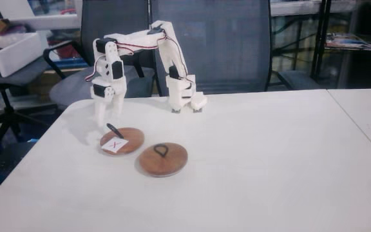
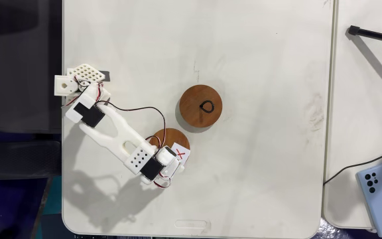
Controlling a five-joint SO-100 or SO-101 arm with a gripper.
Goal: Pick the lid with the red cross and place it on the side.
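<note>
Brown wood, 2 discs on the white counter (image 1: 269, 161). Item 1: lid with the red cross (image 1: 122, 142), lying flat near the counter's left edge in a fixed view, label up, loop handle raised for gripping. Item 2: plain lid (image 1: 163, 158), just beside, apart. Claw (image 1: 107, 122) poised beside item 1's handle, apparently to seize it; whether its fingers are parted cannot be told.

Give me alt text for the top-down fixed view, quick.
A white robot arm reaches across a white table, its gripper over the lid with the red cross, partly covering it. A larger brown lid with a black loop lies apart from it, and a blue phone rests on the neighbouring table.
</note>
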